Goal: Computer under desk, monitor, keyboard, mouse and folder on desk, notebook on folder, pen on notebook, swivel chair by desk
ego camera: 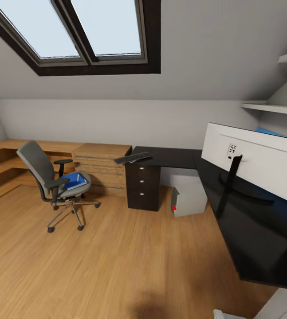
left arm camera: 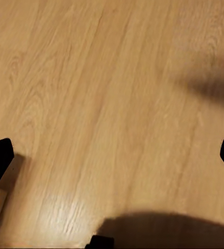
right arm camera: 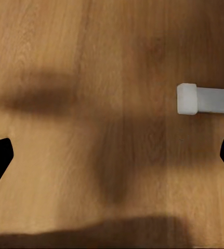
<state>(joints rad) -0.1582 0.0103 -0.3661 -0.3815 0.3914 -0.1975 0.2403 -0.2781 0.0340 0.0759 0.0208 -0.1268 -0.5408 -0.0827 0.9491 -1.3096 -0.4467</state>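
The swivel chair [ego camera: 50, 179] stands on the floor at left, away from the desk [ego camera: 178, 157]. The blue folder [ego camera: 75, 180] lies on its seat. The keyboard [ego camera: 133, 157] rests at the desk's left end, tilted and partly over the edge. The monitor [ego camera: 258, 157] stands on the desk's right wing, its white back toward me. The computer [ego camera: 190, 201] sits under the desk. The mouse and notebook are out of view; the pen lies on the folder. My left gripper [left arm camera: 112, 158] and right gripper [right arm camera: 112, 155] are both open over bare floor, holding nothing.
A light wooden drawer chest [ego camera: 102, 166] adjoins the desk's dark drawer unit [ego camera: 143, 186]. Low wooden shelving [ego camera: 1, 164] runs along the left wall and white shelves [ego camera: 272, 107] hang at right. A white bar [right arm camera: 205, 99] lies over the floor beside my right gripper.
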